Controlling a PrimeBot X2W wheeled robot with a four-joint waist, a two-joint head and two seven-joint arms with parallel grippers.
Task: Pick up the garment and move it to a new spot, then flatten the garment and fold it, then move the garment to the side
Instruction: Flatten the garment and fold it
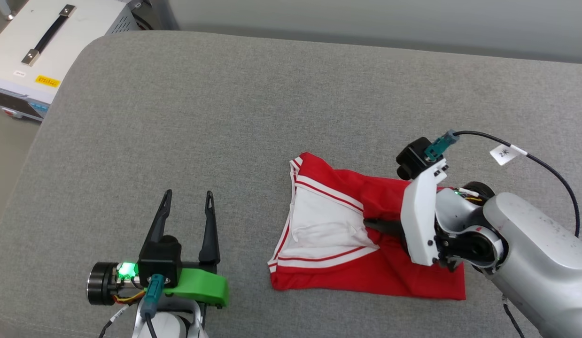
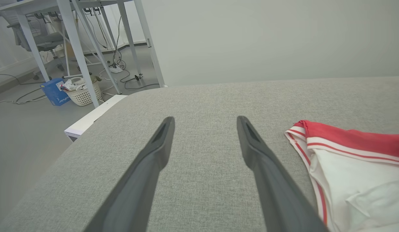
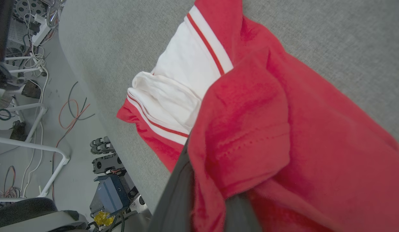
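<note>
The garment (image 1: 347,234) lies folded on the grey padded surface (image 1: 225,117), right of centre. It is red, with a white sleeve and red-and-white stripe trim on top; the chest characters are hidden. My right gripper (image 1: 373,224) reaches in from the right, low over the shirt and pointing left. It is shut on a fold of red cloth, which drapes over the dark fingers (image 3: 176,199) in the right wrist view. My left gripper (image 1: 188,195) hovers open and holds nothing, to the left of the garment (image 2: 357,161) and apart from it.
A white equipment case (image 1: 42,47) with a black handle stands off the surface's far left corner. The surface's rounded left edge (image 2: 90,129) drops to a floor with white table legs (image 2: 73,48), a basket (image 2: 83,93) and cables. Bare grey fabric stretches behind and left of the shirt.
</note>
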